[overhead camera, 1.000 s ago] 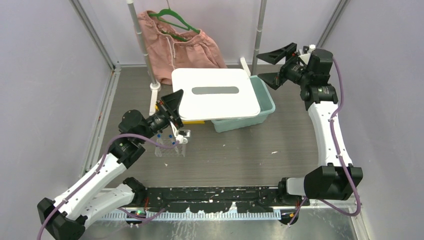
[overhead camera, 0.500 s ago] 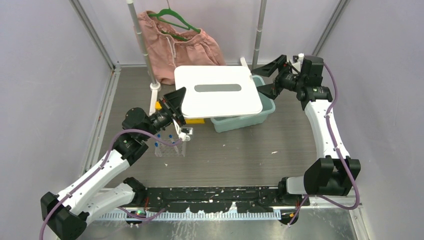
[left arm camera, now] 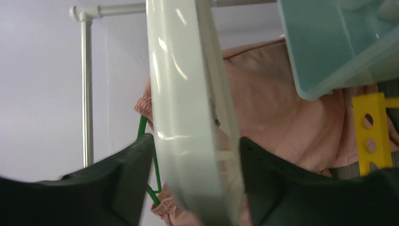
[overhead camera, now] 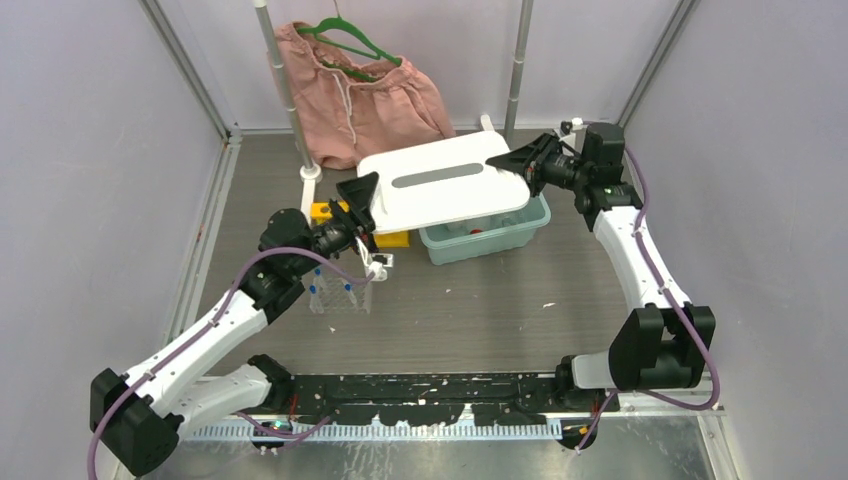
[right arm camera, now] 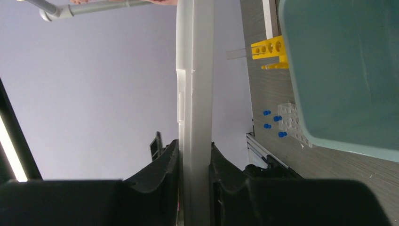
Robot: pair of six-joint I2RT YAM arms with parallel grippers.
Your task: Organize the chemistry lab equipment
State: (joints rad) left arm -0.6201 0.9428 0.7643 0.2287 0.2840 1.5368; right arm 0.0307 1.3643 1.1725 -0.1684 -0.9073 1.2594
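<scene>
Right now my right hand point(right arm camera: 194, 155) is clamping the lid's point(overhead camera: 460, 200) end; its length is running ahead to my left hand point(left arm camera: 195, 141), which is straddling the other end, grip unclear; vials point(right arm camera: 282, 134) are standing below that hand.

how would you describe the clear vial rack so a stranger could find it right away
Find the teal bin on the table. Left of it, toward the near edge, stands the clear rack. Unlike the yellow rack behind it, it holds blue-capped vials.

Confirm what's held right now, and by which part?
Right gripper pinches the white lid at its right edge. Left gripper straddles its left edge; grip there cannot be told.
</scene>
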